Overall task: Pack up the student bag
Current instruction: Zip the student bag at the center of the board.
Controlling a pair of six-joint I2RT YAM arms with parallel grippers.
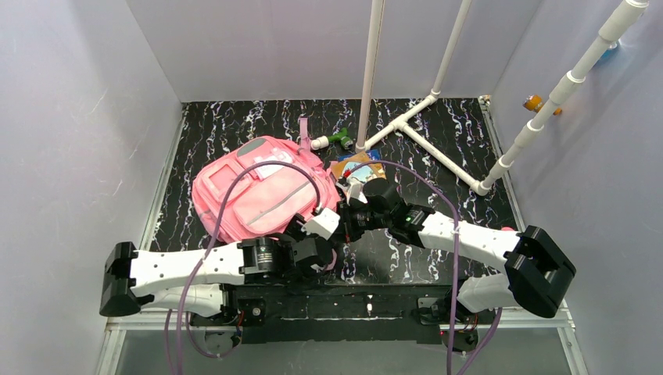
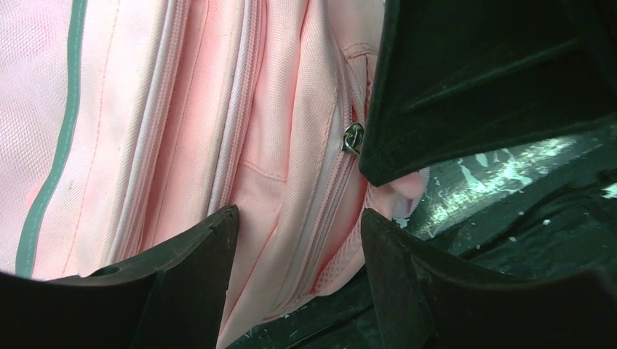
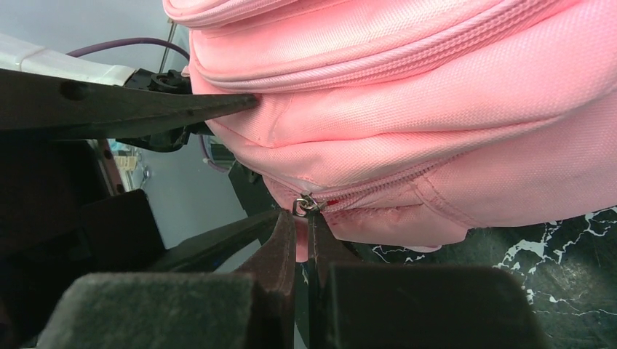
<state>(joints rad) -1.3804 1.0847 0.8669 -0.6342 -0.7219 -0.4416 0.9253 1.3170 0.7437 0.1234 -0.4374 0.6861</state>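
The pink student bag lies on the black desk, in the middle left of the top view. The right jaws are shut tight on its small metal zip pull. The left jaws are partly open, with the bag's side between them, just beside the right jaws.

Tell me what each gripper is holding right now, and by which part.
The right gripper pinches the student bag by its zipper pull. The left gripper straddles the bag's edge, open, not clamped.
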